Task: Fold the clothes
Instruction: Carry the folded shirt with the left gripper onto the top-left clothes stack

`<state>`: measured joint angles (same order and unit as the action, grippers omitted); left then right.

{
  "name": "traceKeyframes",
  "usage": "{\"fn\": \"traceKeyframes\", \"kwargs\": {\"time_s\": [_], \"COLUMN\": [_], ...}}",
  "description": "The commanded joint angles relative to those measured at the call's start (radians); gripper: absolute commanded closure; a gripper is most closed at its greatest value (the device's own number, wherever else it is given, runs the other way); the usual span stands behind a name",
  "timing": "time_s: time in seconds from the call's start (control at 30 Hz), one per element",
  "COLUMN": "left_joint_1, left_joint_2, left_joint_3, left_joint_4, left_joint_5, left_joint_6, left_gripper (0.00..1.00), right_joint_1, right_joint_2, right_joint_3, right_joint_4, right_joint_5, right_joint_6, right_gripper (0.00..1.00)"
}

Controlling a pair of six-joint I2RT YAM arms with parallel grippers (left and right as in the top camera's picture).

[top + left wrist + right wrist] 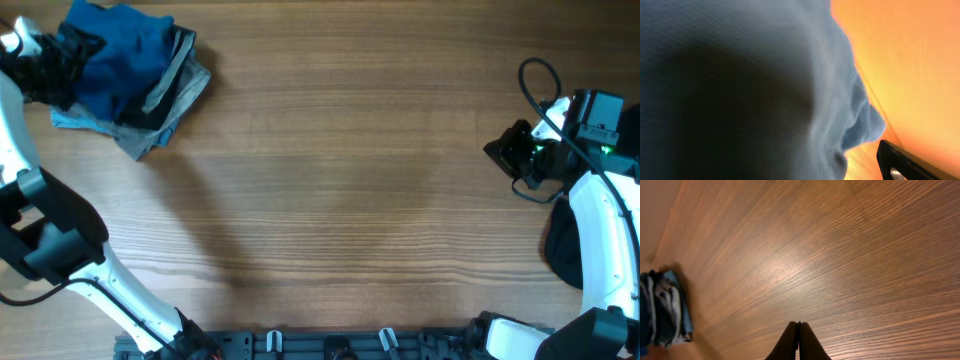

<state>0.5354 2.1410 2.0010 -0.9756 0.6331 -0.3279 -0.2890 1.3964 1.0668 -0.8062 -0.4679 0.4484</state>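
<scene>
The pile of clothes (125,60) sits in the far left corner of the table (330,200). Our left gripper (55,60) is right up against its left side, and our left wrist camera sees mostly the pile. We cannot tell if that gripper is holding anything. Our right gripper (508,150) is way over on the other side, well apart from the pile, its two fingers pressed together on nothing. So we think the left arm should go first

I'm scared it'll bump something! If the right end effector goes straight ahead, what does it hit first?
Probably the bare table, though depth is unclear; the clothes pile lies off to the side.
</scene>
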Motion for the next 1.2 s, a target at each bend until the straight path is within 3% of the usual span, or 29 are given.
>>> {"fn": "traceKeyframes", "kwargs": {"time_s": [0.0, 0.17, 0.27, 0.3, 0.33, 0.37, 0.43, 0.47, 0.53, 0.6, 0.63, 0.83, 0.9, 1.0, 1.03, 1.17], "left_joint_1": [0.061, 0.076, 0.04, 0.019, -0.022, -0.057, -0.108, -0.138, -0.18, -0.203, -0.204, -0.204, -0.204, -0.204, -0.204, -0.204], "left_joint_2": [-0.115, -0.382, -0.511, -0.543, -0.592, -0.627, -0.679, -0.714, -0.776, -0.842, -0.885, -1.004, -1.036, -1.067, -1.073, -1.08], "left_joint_3": [0.008, 0.008, 0.008, 0.008, 0.008, 0.008, 0.008, 0.008, 0.008, 0.008, 0.008, 0.008, 0.008, 0.008, 0.008, 0.008], "left_joint_4": [-0.067, -0.119, -0.179, -0.209, -0.261, -0.3, -0.344, -0.37, -0.423, -0.465, -0.492, -0.522, -0.522, -0.522, -0.523, -0.524], "left_joint_5": [0.013, 0.013, 0.013, 0.013, 0.012, 0.012, 0.005, -0.019, -0.078, -0.179, -0.223, -0.223, -0.223, -0.223, -0.223, -0.223], "left_joint_6": [0.095, 0.237, 0.38, 0.444, 0.539, 0.569, 0.572, 0.571, 0.538, 0.422, 0.367, 0.365, 0.365, 0.365, 0.365, 0.365], "left_gripper": [0.0, 0.0, 0.01, 0.02, 0.14, 0.16, 0.05, 0.0, 0.0, 0.0, 0.0, 0.0, 0.0, 0.0, 0.0, 0.0], "right_joint_1": [0.0, 0.011, 0.045, 0.06, 0.088, 0.112, 0.15, 0.166, 0.188, 0.192, 0.192, 0.192, 0.192, 0.192, 0.192, 0.192], "right_joint_2": [-0.008, -0.094, -0.201, -0.239, -0.299, -0.344, -0.415, -0.451, -0.516, -0.581, -0.607, -0.62, -0.61, -0.595, -0.59, -0.574], "right_joint_3": [0.0, 0.001, 0.001, 0.001, 0.001, 0.001, 0.001, 0.001, 0.001, 0.001, 0.001, 0.0, 0.0, 0.0, 0.0, 0.0], "right_joint_4": [0.003, -0.005, -0.006, -0.01, -0.019, -0.025, -0.029, -0.029, -0.029, -0.041, -0.046, -0.098, -0.129, -0.134, -0.134, -0.16], "right_joint_5": [-0.115, -0.186, -0.186, -0.186, -0.187, -0.189, -0.188, -0.189, -0.189, -0.188, -0.185, -0.185, -0.185, -0.174, -0.119, -0.019], "right_joint_6": [-0.031, -0.158, -0.249, -0.28, -0.326, -0.354, -0.372, -0.371, -0.37, -0.367, -0.367, -0.36, -0.241, 0.188, 0.256, 0.254], "right_gripper": [0.96, 0.95, 0.93, 0.91, 0.87, 0.83, 0.74, 0.64, 0.5, 0.0, 0.0, 0.0, 0.0, 0.0, 0.0, 0.0]}}
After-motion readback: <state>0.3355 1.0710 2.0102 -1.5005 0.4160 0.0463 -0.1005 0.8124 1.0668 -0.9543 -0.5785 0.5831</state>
